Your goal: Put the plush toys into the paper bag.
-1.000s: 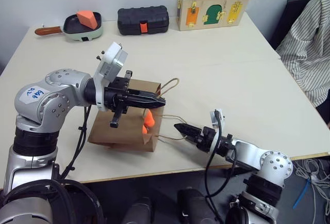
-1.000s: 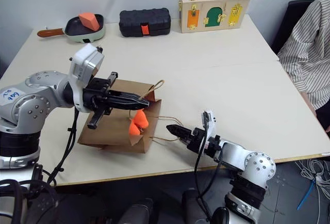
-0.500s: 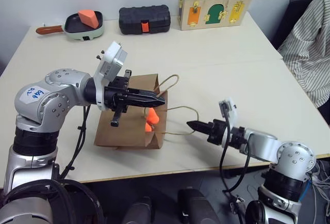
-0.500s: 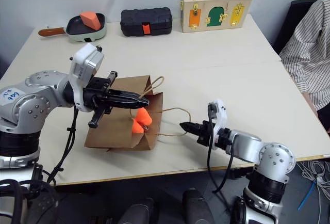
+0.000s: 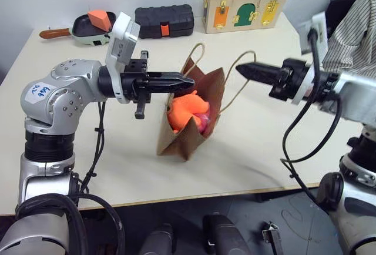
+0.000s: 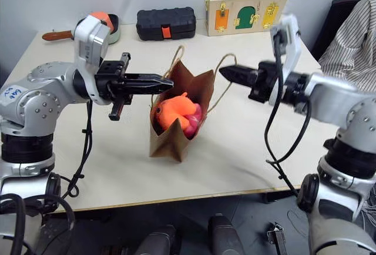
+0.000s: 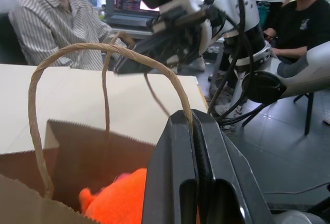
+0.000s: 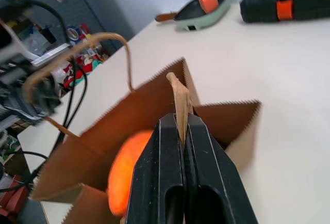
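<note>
Paper bag [image 5: 202,111] stands upright mid-counter [image 5: 258,143], mouth open. Left hand [image 5: 187,81] clamped on one cord handle [image 7: 77,51], right hand [image 5: 242,69] clamped on the other handle [image 8: 179,100]. Orange plush toy [image 6: 173,109] and pink plush toy [image 6: 195,117] sit inside.

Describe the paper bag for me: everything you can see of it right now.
The paper bag is plain brown kraft paper with a zigzag-cut rim and two thin beige cord loop handles. It stands upright near the middle of the table, mouth pulled open. The left gripper is shut on one handle and the right gripper is shut on the other, drawing them apart. Inside, an orange plush toy fills the opening, with a pink plush toy showing beside it.
</note>
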You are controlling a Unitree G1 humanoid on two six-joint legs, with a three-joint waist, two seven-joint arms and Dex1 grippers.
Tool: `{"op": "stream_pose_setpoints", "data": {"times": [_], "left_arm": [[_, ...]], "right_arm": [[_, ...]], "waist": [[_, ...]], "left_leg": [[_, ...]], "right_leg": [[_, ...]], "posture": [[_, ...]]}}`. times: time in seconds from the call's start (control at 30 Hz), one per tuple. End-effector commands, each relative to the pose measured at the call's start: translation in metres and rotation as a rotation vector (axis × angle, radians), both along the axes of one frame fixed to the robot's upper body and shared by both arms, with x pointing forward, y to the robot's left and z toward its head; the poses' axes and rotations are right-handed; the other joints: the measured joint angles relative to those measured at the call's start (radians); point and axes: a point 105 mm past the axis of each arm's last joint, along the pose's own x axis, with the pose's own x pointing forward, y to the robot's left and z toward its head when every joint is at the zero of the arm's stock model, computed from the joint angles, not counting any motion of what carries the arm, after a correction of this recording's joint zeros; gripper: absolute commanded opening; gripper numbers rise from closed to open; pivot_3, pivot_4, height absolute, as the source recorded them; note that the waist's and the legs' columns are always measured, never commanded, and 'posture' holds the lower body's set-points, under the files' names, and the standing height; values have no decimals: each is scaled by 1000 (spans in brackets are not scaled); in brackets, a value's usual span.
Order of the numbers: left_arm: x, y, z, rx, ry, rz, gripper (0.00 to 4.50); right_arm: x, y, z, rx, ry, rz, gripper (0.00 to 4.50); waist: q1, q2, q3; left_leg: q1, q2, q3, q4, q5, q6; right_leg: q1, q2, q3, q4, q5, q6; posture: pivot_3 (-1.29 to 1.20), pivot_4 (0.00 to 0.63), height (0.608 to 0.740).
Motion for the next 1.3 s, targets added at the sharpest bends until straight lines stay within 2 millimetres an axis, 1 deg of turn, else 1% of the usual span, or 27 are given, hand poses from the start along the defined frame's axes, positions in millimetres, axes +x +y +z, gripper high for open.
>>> {"op": "stream_pose_setpoints", "data": {"times": [0.03,0.17,0.2,0.27,0.37,0.43,0.6,0.67,0.7,0.77,0.9,1.03,1.07,1.13,1.17,1.23,1.3], "left_arm": [[10,6,19,-46,-103,70,0],[26,5,14,-61,-109,117,0],[28,5,11,-60,-104,114,0],[28,4,1,-41,-94,106,0],[28,7,-7,-33,-77,112,0],[28,13,-8,-31,-67,131,0],[28,29,-10,-15,-57,182,0],[28,35,-10,-13,-53,203,411],[27,38,-9,-16,-51,209,602],[22,42,-7,-22,-44,210,1139],[11,52,2,-55,-20,214,2390],[-4,66,12,-77,-2,228,3599],[-8,70,15,-80,0,242,3933],[-22,81,13,-64,15,277,4448],[-27,84,11,-51,17,296,4448],[-35,89,3,-27,12,350,4448],[-39,95,-10,12,-20,466,4467]], "right_arm": [[-6,7,20,33,-59,46,14],[-1,11,23,-4,-91,22,14],[0,12,18,-49,-104,13,14],[2,14,-2,-161,-119,-13,14],[3,15,-24,-232,-140,-25,14],[2,18,-30,-236,-175,-21,14],[1,20,-35,-236,-254,-22,14],[0,21,-32,-210,-287,-8,0],[-1,21,-28,-182,-293,-1,190],[-1,21,-21,-136,-300,5,580],[-9,21,-9,-87,-326,58,1949],[-28,15,-3,-85,-345,170,3255],[-32,12,-2,-86,-351,185,3261],[-41,0,-1,-80,-347,226,3261],[-44,-4,-2,-78,-344,241,3261],[-50,-12,-10,-88,-325,270,3261],[-51,-13,-33,-139,-282,283,2889]], "waist": [[0,0,0],[1,0,0],[1,0,0],[3,0,0],[1,0,0],[0,0,0],[-1,0,0],[0,0,0],[1,0,0],[1,0,0],[1,0,0],[1,0,0],[1,0,0],[1,-1,0],[2,-1,0],[3,-1,0],[4,-1,0]], "left_leg": [[0,0,0,0,0,0],[-1,0,0,0,0,0],[-1,0,0,1,0,0],[-1,0,0,0,0,0],[-2,0,-1,0,0,1],[-3,0,-1,1,-1,1],[-3,0,0,1,0,1],[-3,0,0,1,0,1],[-3,0,0,1,0,1],[-3,0,-1,1,0,1],[-3,0,-1,1,0,1],[-3,0,-1,1,0,1],[-3,0,-1,1,0,1],[-3,0,-1,1,-1,1],[-3,0,-1,0,-1,1],[-3,0,-1,0,-1,1],[-2,0,-1,0,-1,1]], "right_leg": [[0,0,0,0,0,0],[0,0,0,-1,0,0],[0,0,0,-1,0,0],[0,0,0,-1,0,0],[0,0,-1,-2,0,0],[-1,0,-1,-2,0,0],[-2,0,-1,-1,0,0],[-2,0,-1,-1,0,0],[-2,0,-1,-1,0,0],[-2,0,-1,-1,0,0],[-2,0,-1,-2,0,0],[-2,0,-1,-2,0,0],[-2,0,-1,-2,0,0],[-1,0,-1,-3,0,0],[-1,0,-1,-3,0,0],[-1,0,-1,-3,0,0],[0,0,-1,-4,0,0]], "posture": [[0,150,740],[0,150,740],[0,150,740],[0,150,740],[0,150,740],[0,150,740],[0,150,740],[0,150,740],[0,150,740],[0,150,740],[0,150,740],[0,150,740],[0,150,740],[0,150,740],[0,150,740],[0,150,740],[0,150,740]]}}
